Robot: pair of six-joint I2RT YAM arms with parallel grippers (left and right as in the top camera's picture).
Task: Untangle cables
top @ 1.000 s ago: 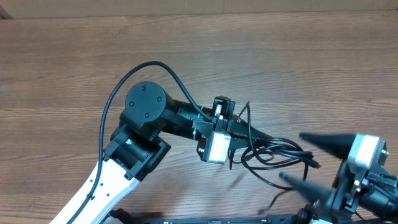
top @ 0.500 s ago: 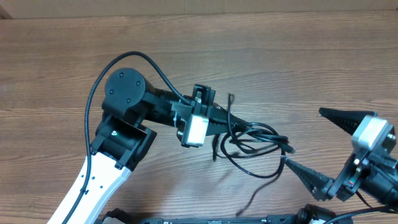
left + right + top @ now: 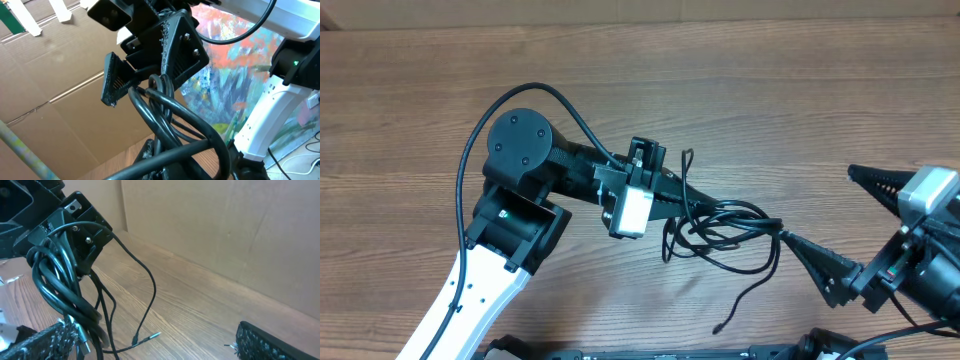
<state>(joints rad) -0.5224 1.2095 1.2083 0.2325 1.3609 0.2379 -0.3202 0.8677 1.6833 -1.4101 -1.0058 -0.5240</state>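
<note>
While the cables (image 3: 735, 226) sit in 1 knotted bundle, the untangling appears barely begun.

The left hand (image 3: 698, 204) is clenched on the bundle near the middle of the tabletop (image 3: 770, 90). The left wrist view shows several thick loops pinched between its 2 fingers. The right hand (image 3: 817, 204) is spread wide and holds nothing, with 1 fingertip just beside the bundle's right edge. The cords are thin, black and glossy, and they overlap in loops that cross one another repeatedly. 1 free strand (image 3: 745, 296) trails toward the near edge and ends in a small plug (image 3: 717, 328) hanging above the wood. No cord has yet been separated. Judged from this, nearly all the work is left: each cord must be drawn out and laid apart.
</note>
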